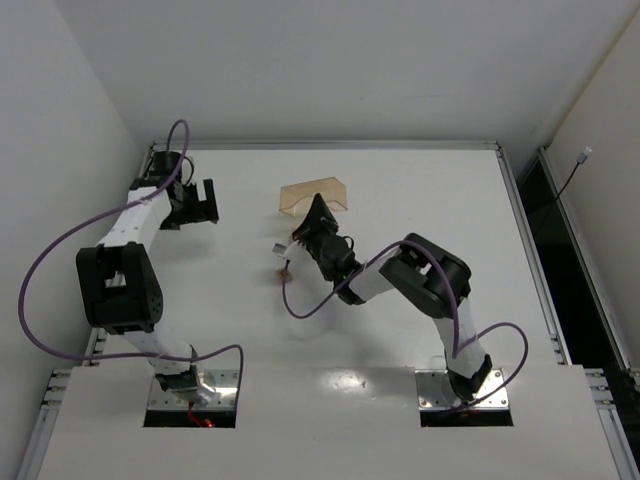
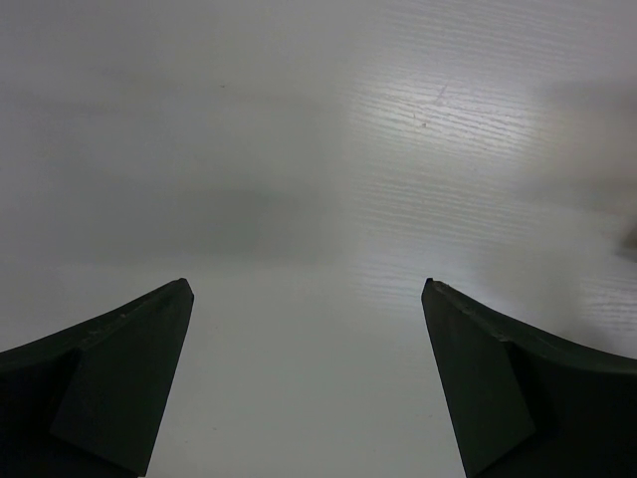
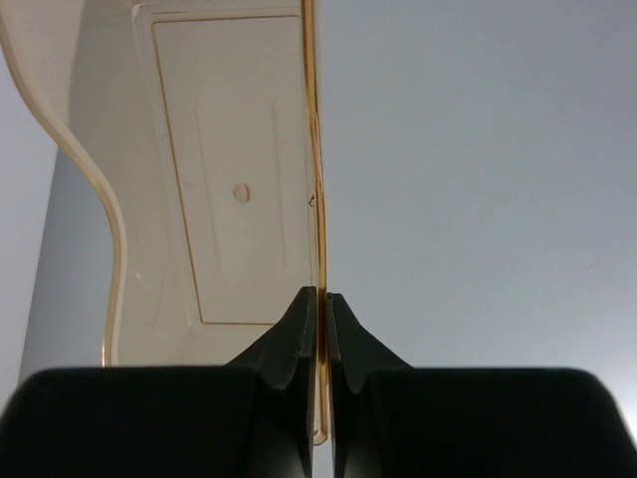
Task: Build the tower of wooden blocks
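Pinching: right gripper [image 3: 320, 296] clenched on the tray [image 3: 249, 249], its thin side wall edge-on between the pads (probably to tip or drag it, I'd guess).
Tray: translucent tan plastic, smooth, with a curved rim and a shallow moulded panel in the floor; nothing inside that I can see; it stretches ahead and left of those fingers.
Blocks [image 1: 285, 267]: two small bits on the table [image 1: 420, 200] behind that gripper, beside its wrist; loose, apart, too small to read the grain. No tower stands.
Left gripper [image 2: 307, 284]: spread wide, holding nothing, over bare matte white surface, well apart from the blocks (idle, I'd judge).
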Motion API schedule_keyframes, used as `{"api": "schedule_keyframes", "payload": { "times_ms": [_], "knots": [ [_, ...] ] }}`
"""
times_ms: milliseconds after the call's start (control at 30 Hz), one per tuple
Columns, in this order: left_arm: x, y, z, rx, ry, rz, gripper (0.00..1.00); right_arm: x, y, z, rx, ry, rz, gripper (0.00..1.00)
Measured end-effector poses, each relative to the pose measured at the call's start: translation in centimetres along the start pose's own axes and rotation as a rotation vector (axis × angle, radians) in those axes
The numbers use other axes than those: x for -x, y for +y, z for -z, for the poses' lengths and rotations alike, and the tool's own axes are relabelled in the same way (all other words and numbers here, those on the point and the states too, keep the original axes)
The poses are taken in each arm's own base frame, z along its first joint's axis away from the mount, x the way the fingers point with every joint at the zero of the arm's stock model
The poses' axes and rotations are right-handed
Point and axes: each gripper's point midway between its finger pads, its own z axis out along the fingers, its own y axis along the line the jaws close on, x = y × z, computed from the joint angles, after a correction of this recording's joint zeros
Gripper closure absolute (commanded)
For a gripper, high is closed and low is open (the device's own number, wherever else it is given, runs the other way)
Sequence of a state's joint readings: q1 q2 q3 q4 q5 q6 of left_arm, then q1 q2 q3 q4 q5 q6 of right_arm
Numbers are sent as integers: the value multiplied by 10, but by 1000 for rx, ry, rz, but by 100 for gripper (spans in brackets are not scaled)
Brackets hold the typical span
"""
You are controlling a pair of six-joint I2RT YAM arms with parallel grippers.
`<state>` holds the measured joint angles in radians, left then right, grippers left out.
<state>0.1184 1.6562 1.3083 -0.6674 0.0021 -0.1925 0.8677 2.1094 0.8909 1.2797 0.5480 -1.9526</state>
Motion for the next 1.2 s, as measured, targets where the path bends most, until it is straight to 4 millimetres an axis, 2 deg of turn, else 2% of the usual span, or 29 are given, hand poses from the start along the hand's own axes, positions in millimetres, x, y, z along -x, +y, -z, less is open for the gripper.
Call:
{"api": "schedule_keyframes", "payload": {
  "times_ms": [67, 133, 200, 300, 333, 467, 600, 700, 800, 867, 933, 1000, 1100, 1200],
  "knots": [
    [0, -1, 0, -5, 4, 0, 0, -5, -6, -4, -24, 6, -12, 100],
    [1, -1, 0, -8, 3, 0, 0, -6, -1, 0, -18, 4, -8, 100],
    [1, -2, 0, -10, 3, 0, 0, 0, 18, 16, 26, -23, 20, 100],
    [1, -2, 0, -12, 2, 0, 0, 13, 59, 48, 137, -77, 95, 100],
    [0, -2, -1, -13, 1, 0, 0, 14, 62, 52, 147, -79, 102, 100],
    [-7, -2, -4, -11, 19, 0, 0, 12, 51, 50, 118, -55, 82, 100],
    [-7, -2, -3, -16, 17, 0, 0, 8, 40, 39, 107, -22, 65, 100],
    [-7, -3, -3, -18, 18, 0, 0, 2, 15, 19, 68, 29, 27, 100],
    [-7, -3, -3, -20, 18, 0, 0, -16, -34, -9, -27, 130, -62, 100],
    [-7, -3, -3, -20, 18, 0, 0, -36, -66, -22, -81, 216, -128, 100],
    [-7, -4, -3, -24, 19, -1, 0, -65, -95, -29, -114, 334, -214, 100],
    [-7, -5, -3, -31, 20, -6, 0, -91, -104, -40, -53, 418, -338, 100],
    [-7, -7, -3, -51, 21, -19, 0, -125, -110, -74, 69, 449, -543, 100],
    [-7, -12, -1, -79, 17, -30, 0, -176, -114, -92, 164, 471, -775, 100]
  ]
}}
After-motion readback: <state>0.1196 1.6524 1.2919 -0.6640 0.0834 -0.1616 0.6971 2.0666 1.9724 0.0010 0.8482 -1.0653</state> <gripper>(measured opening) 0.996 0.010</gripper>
